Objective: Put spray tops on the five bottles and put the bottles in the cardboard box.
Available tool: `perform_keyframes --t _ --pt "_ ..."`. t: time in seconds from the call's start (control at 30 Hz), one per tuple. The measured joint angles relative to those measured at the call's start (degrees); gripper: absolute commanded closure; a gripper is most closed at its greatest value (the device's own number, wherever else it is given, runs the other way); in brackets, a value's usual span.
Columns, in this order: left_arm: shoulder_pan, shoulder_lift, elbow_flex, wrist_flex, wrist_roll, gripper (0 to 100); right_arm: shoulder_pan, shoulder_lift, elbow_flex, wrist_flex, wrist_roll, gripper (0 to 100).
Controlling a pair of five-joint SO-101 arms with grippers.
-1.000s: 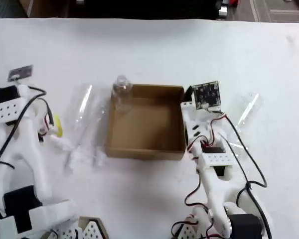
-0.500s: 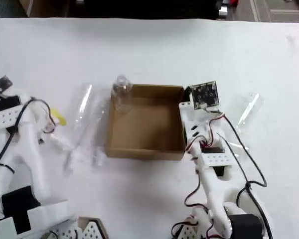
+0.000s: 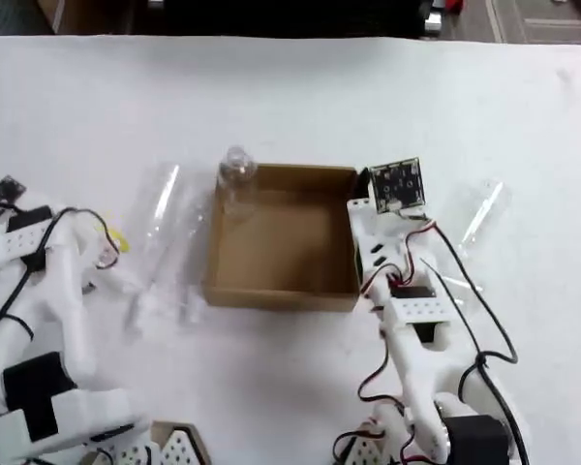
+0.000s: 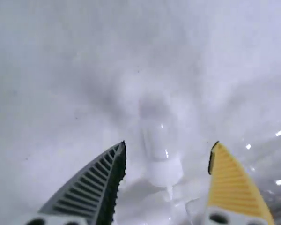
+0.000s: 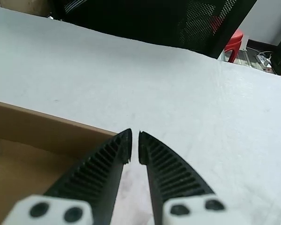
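We see a matt, brown cardboard box (image 3: 281, 293) on a smooth, matt white surface (image 3: 300, 97). The bottles (image 3: 165, 218) are clear, glossy plastic. The left pincer (image 4: 168, 144) is ribbed grey and yellow plastic; the right pincer (image 5: 135, 133), ribbed matt black plastic.

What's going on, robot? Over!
Left hand open over a spray top. Right hand shut by the box. One bottle in the box. Loose bottles lie nearby.
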Motion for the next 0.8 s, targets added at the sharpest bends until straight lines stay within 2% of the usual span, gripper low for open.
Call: perform_keyframes --t 0.3,0.57,0.8 --pt "-0.26 14.77 -7.38 0.18 0.62 78 0.0 0.0 0.0 0.0 0.0 98.1" --pt "-0.09 25.32 -22.59 12.13 0.62 78 -0.18 0.0 0.0 0.0 0.0 98.1" --pt "-0.53 32.18 -30.95 17.93 0.97 80 -0.88 0.0 0.0 0.0 0.0 98.1"
